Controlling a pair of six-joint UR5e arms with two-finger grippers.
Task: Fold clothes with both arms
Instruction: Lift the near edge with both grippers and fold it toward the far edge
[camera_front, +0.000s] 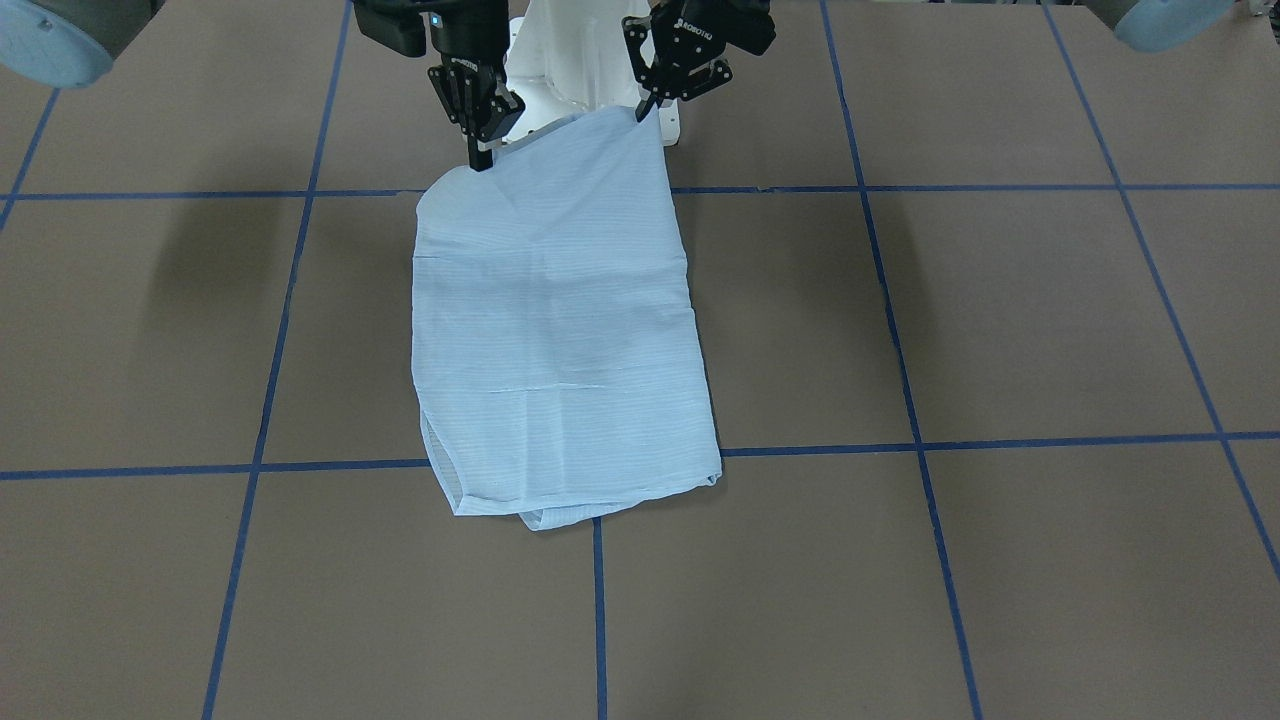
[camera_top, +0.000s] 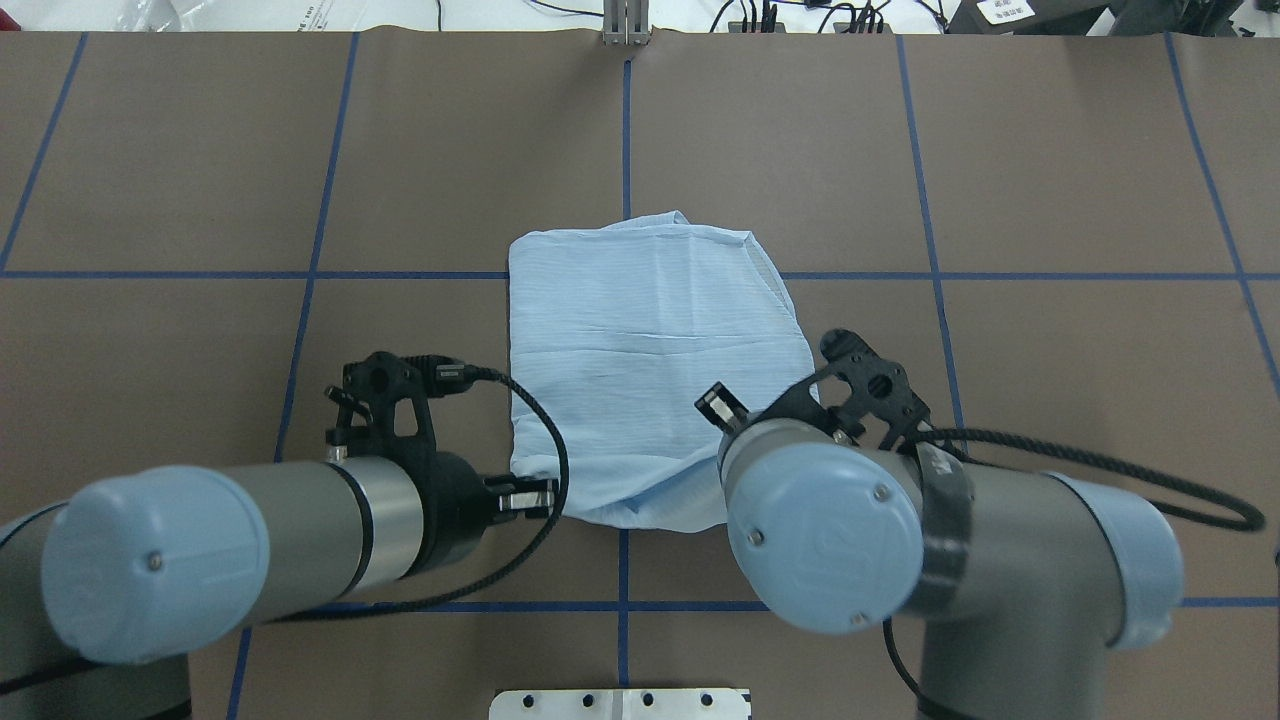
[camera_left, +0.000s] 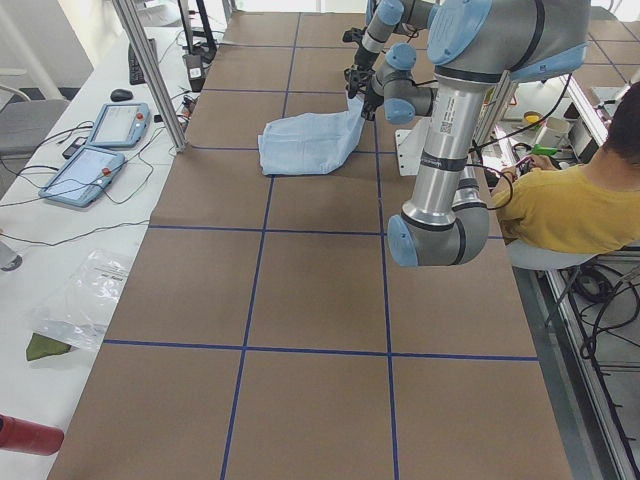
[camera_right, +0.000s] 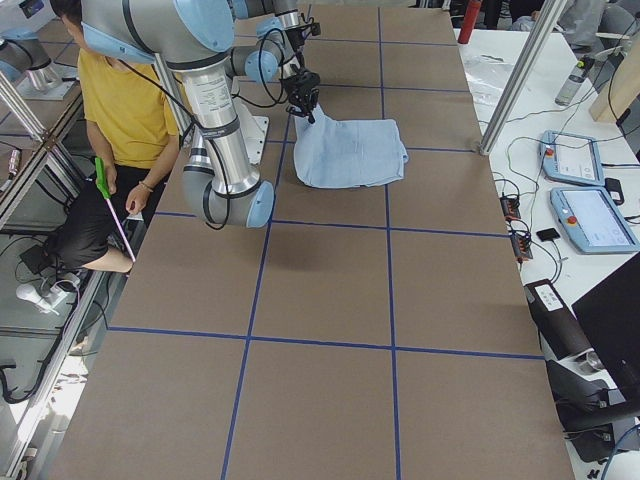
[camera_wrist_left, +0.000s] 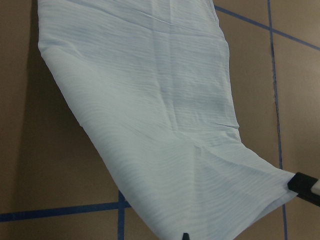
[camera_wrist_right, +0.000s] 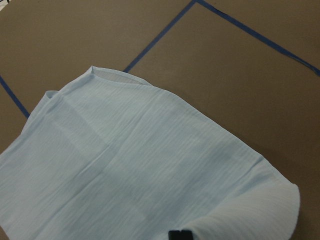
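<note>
While the left gripper (camera_front: 646, 108) and right gripper (camera_front: 482, 156) each clamp a shirt (camera_front: 560, 320) corner, that edge hangs raised. The rest lies on the table (camera_front: 1000, 320).

A robotics lab (teach pendants (camera_left: 118, 125), taped-grid table (camera_front: 1000, 320)).

Taped brown table (camera_front: 1000, 320), seated person (camera_left: 585, 205), tablet (camera_left: 118, 124)
</note>
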